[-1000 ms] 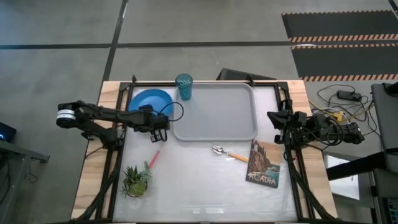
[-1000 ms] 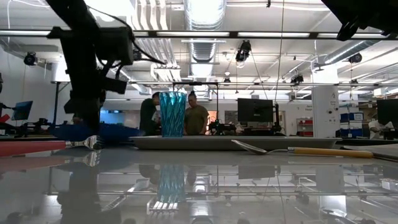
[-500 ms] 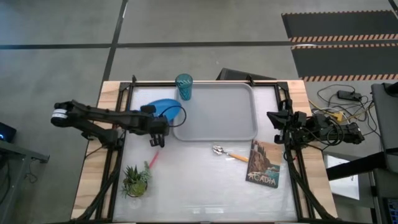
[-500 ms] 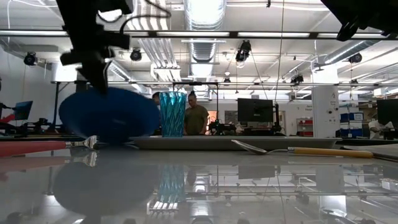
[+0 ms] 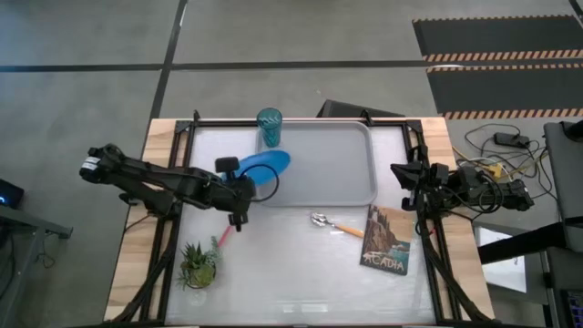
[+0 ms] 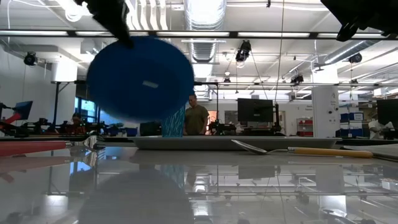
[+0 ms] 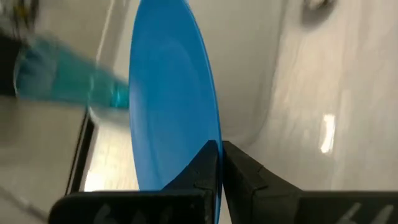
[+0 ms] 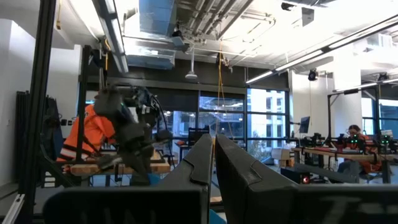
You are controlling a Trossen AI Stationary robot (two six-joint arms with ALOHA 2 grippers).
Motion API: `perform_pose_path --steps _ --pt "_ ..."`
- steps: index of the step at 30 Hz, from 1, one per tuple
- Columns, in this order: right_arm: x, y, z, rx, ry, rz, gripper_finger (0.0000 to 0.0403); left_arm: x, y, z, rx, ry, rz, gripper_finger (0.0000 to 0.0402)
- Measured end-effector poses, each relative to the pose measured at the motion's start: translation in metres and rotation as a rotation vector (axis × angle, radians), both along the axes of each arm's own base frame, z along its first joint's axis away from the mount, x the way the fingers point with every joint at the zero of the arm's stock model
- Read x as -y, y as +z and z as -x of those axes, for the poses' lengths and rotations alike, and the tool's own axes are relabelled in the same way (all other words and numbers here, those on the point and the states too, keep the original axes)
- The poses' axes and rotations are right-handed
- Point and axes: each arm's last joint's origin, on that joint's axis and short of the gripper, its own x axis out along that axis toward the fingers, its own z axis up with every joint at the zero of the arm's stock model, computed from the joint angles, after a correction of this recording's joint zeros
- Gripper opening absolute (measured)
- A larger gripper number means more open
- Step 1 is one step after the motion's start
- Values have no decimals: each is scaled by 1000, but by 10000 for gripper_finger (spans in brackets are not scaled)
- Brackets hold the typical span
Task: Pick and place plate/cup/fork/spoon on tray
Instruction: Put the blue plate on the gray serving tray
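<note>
While the plate (image 5: 268,165) hangs in the air, tilted steeply on edge at the tray's near-left corner, we note it is pinched by its rim in the left gripper (image 7: 219,163), whose jaws are clamped tight on the thin edge; a rim grip suits a flat disc that offers no other purchase, and we judge the tilt follows from it. From the table-level camera the plate (image 6: 140,78) shows almost its full face, well clear of the tabletop. We read this as the carry toward the tray (image 5: 337,173), which already holds the cup. Just beyond the plate stands the cup (image 5: 269,127), upright at the tray's far-left corner, close enough that a swing could clip it. On the table, the fork (image 5: 225,232) lies near the potted plant (image 5: 198,263), and the spoon (image 5: 333,224) beside the picture book (image 5: 386,240). At the table's right edge the right gripper (image 8: 213,151) waits with its fingers pressed together, holding nothing.
</note>
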Motion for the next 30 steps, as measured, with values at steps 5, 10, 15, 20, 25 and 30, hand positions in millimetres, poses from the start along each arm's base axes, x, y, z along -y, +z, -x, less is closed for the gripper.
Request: perform_pose_path --steps 5,10,15,20,25,30 --pt "0 0 0 1 0 0 9 20 4 -28 146 -158 -39 0" --pt "0 0 0 0 0 0 9 32 -5 -60 234 -282 -124 0" --pt "0 0 0 1 0 0 9 35 -23 -91 240 -324 -246 0" --pt "0 0 0 1 -1 2 9 28 -43 -120 297 -314 -299 0" --pt "0 0 0 4 -5 10 9 12 -65 -141 294 -268 -316 0" --pt "0 1 0 8 -9 16 9 -4 -87 -158 285 -242 -347 0"
